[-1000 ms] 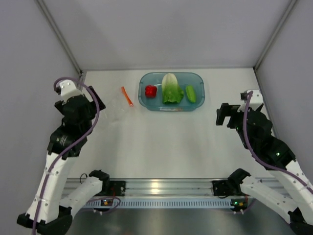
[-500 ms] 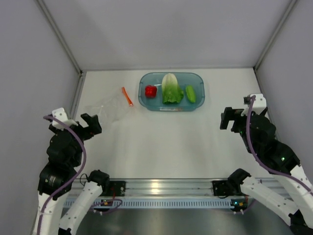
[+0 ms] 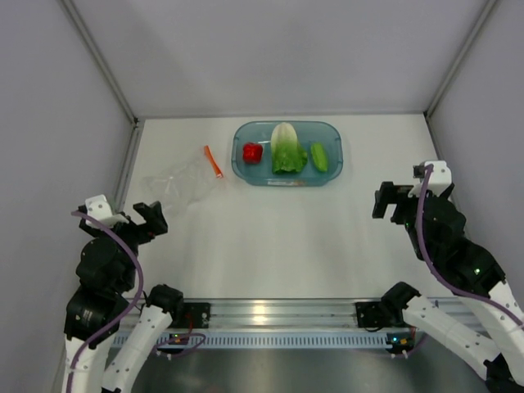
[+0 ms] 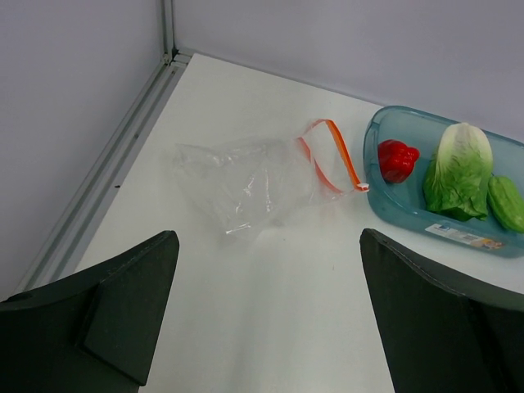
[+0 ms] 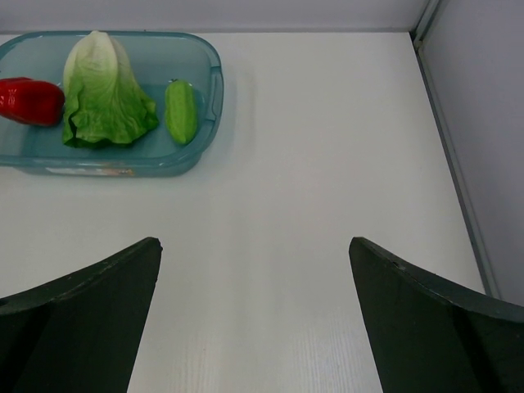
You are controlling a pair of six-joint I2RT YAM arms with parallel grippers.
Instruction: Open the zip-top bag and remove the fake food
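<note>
The clear zip-top bag lies flat and empty on the table at the left, its orange-red zip strip open; it also shows in the left wrist view. The red pepper, cabbage and cucumber lie in the teal bin. They also show in the right wrist view: pepper, cabbage, cucumber. My left gripper is open and empty, near of the bag. My right gripper is open and empty at the right.
The teal bin stands at the back centre of the white table. Grey walls close in the left, right and back sides. A metal rail runs along the near edge between the arm bases.
My left arm has drawn back from the bag toward the near left edge and lowered. My right arm has pulled back slightly toward the near right. The bag lies uncovered.
</note>
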